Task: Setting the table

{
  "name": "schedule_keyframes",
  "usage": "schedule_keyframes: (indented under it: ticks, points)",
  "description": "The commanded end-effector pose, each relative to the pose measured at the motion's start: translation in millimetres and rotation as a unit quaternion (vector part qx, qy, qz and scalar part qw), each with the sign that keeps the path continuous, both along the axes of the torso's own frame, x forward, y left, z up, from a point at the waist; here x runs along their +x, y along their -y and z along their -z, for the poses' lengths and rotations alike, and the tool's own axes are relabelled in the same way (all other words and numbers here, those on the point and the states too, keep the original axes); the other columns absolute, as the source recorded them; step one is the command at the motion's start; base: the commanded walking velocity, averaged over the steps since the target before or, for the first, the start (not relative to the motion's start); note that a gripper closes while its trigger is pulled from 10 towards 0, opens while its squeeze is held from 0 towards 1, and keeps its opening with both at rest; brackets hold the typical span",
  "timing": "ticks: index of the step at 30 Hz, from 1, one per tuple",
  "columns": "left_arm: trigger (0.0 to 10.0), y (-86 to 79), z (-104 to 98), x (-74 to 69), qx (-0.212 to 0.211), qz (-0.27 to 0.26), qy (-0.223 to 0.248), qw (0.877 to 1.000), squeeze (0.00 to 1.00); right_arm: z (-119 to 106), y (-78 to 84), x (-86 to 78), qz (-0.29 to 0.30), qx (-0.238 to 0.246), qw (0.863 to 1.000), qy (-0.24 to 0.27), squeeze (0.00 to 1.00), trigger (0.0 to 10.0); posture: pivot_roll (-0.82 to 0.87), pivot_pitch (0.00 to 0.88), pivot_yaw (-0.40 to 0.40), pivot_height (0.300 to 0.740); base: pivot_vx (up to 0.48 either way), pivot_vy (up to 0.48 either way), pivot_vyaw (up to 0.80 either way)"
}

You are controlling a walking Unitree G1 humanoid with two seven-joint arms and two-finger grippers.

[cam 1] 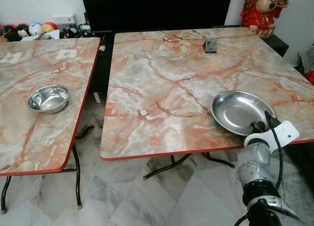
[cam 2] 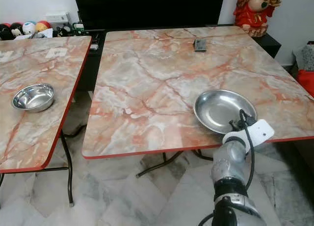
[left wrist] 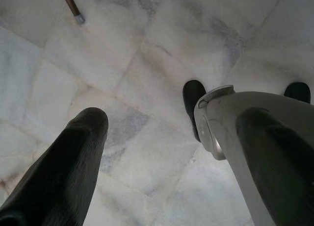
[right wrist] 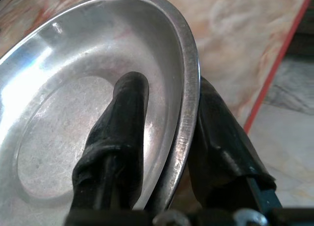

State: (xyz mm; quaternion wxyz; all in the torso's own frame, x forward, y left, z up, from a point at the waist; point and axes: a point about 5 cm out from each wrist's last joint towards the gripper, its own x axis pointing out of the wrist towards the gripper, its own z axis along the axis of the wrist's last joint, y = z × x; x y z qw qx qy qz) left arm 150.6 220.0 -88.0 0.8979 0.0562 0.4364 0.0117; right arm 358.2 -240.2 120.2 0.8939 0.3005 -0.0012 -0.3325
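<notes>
Left worktop [cam 1: 29,138]: steel bowl [cam 1: 48,98] near its right edge. Floor gap [cam 1: 93,138] between worktops, narrow. Left claw [left wrist: 162,152] hangs over marble floor, fingers spread wide. Right worktop [cam 1: 162,88]: dark remote [cam 1: 210,45] far side, broad bare middle. Plate [cam 1: 239,112] near front red edge; right claw [right wrist: 164,138] pinches its rim, one finger inside, one outside.

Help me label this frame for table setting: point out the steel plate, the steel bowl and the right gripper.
steel plate [cam 1: 235,111]: left eye view, on its flat inner base.
steel bowl [cam 1: 48,98]: left eye view, on its inside, left table.
right gripper [right wrist: 167,108]: right wrist view, on the plate rim between the two fingertips.
</notes>
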Motion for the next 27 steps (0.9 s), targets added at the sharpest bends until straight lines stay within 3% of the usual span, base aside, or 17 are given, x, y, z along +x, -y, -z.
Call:
schedule_keyframes:
  ticks: [1,25,27]
  points:
    - [10.0,-2.2,2.5,-7.2,0.002,0.001,-0.012,1.0,0.0,-2.8,3.0,0.8,0.012,0.003,1.0,0.003,0.0,10.0,-0.02,0.119,0.008,0.74,0.0,0.0,0.0]
    - [10.0,-2.2,2.5,-7.2,0.002,0.001,-0.012,1.0,0.0,-2.2,3.4,3.3,0.017,0.003,1.0,0.003,0.0,10.0,-0.02,0.119,0.008,0.74,0.0,0.0,0.0]
    - [10.0,-3.8,3.7,-10.8,0.003,-0.002,-0.018,1.0,0.0,6.2,-0.1,2.1,0.011,0.004,1.0,-0.026,0.0,10.0,-0.01,0.115,0.005,0.74,0.0,0.0,0.0]
